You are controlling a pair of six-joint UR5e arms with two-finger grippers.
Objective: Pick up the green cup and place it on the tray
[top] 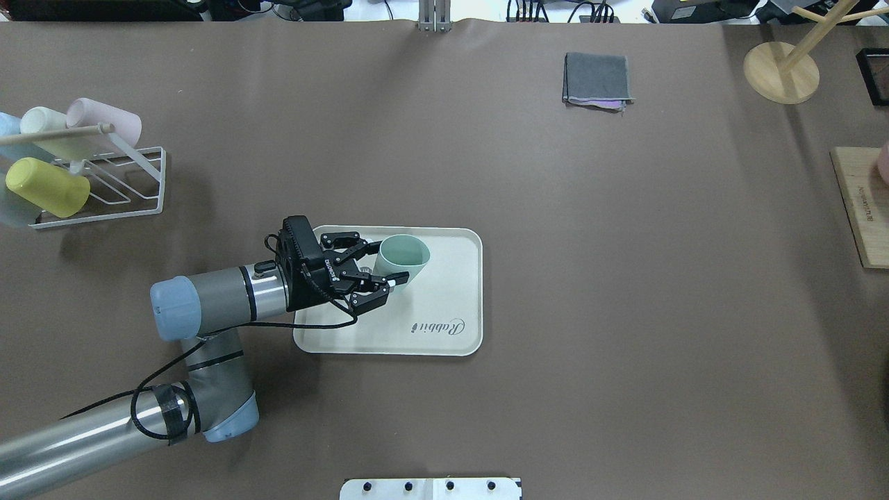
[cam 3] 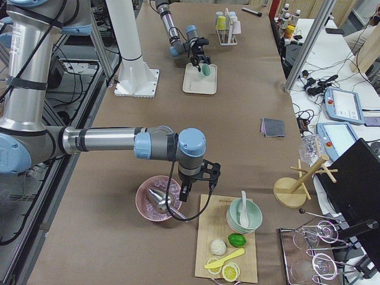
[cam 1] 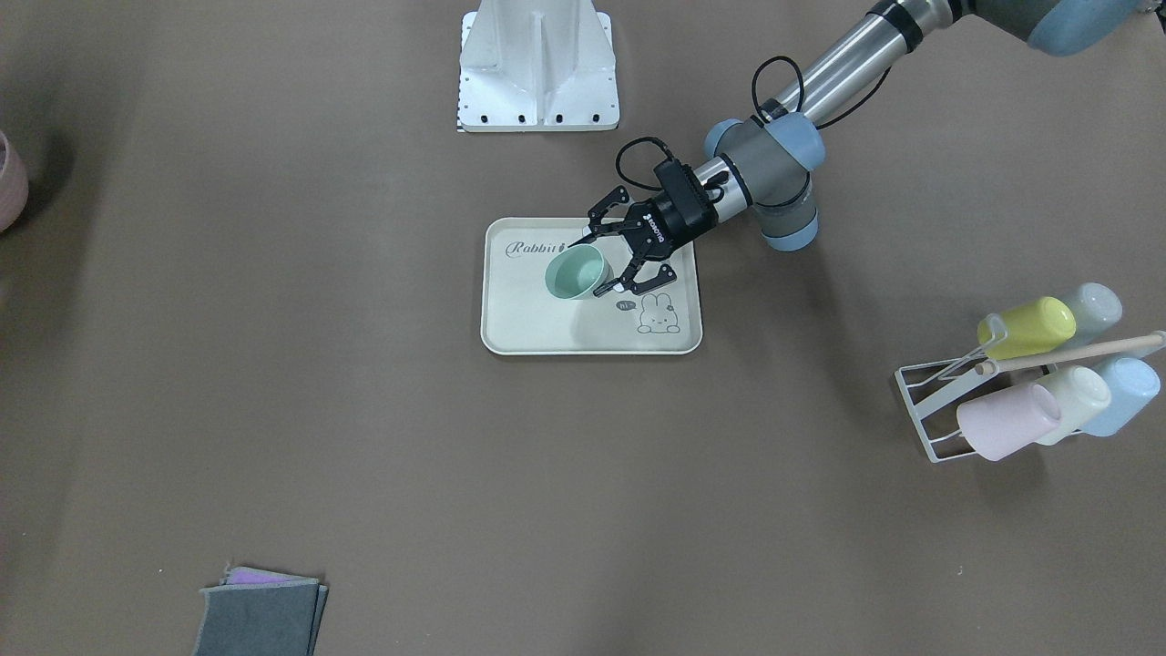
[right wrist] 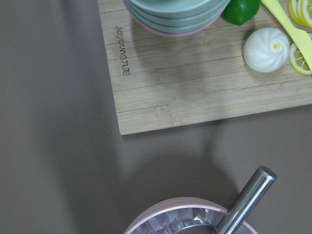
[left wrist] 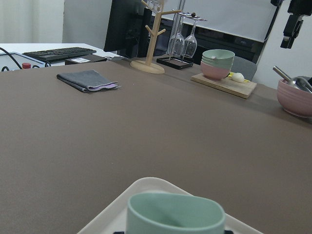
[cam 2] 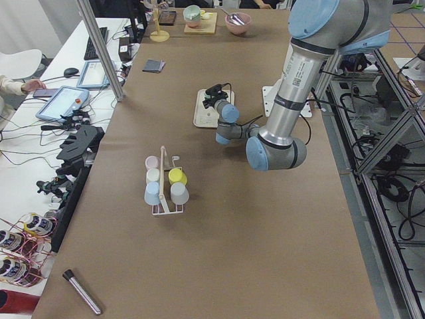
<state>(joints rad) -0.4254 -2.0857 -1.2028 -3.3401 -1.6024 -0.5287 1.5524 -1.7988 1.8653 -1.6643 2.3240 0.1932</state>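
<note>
The green cup [cam 1: 574, 271] is held tilted over the cream "Rabbit" tray [cam 1: 547, 333]. It also shows in the overhead view [top: 403, 253] over the tray [top: 444, 340], and at the bottom of the left wrist view [left wrist: 175, 214]. My left gripper [top: 385, 262] lies level over the tray with its fingers spread on either side of the cup's near wall; it holds the cup. My right gripper [cam 3: 196, 181] hangs far off, above a pink bowl [cam 3: 157, 202] and beside a wooden board. It is open.
A white wire rack [top: 104, 187] with several cups, one of them yellow-green [top: 47, 186], stands at my far left. A folded grey cloth [top: 597, 80] lies beyond the tray. A wooden stand [top: 781, 69] and a wooden board [top: 861, 208] are at the right.
</note>
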